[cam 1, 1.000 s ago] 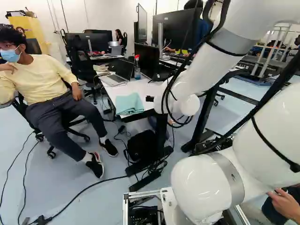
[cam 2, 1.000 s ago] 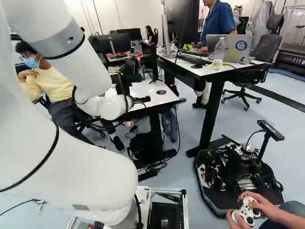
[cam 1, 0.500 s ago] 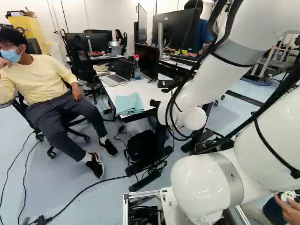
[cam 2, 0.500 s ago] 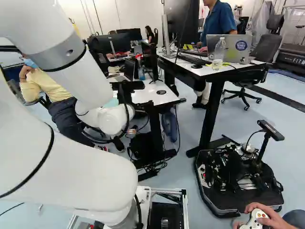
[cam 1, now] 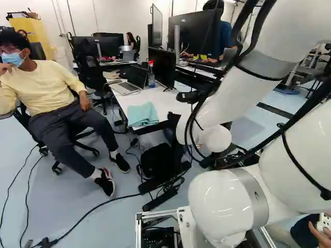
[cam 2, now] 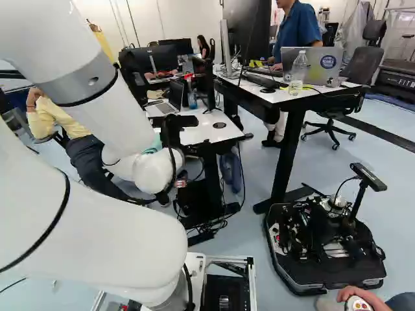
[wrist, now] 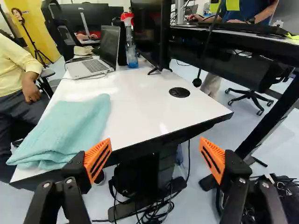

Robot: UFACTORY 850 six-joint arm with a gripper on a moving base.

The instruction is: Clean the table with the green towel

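Near the white table (wrist: 140, 107), the gripper (cam 1: 170, 122) is opened wide, nothing held. On the near corner is laid one pale blue-green towel (wrist: 74, 126), folded, lightly rumpled. Farther back: one red-headed spray bottle (wrist: 131, 53), blue showing low inside.

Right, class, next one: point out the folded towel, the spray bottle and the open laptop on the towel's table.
Folded towel (wrist: 70, 126): wrist view, middle of its upper face.
Spray bottle (wrist: 131, 56): wrist view, its body below the red head.
Open laptop (wrist: 96, 66): wrist view, its keyboard.
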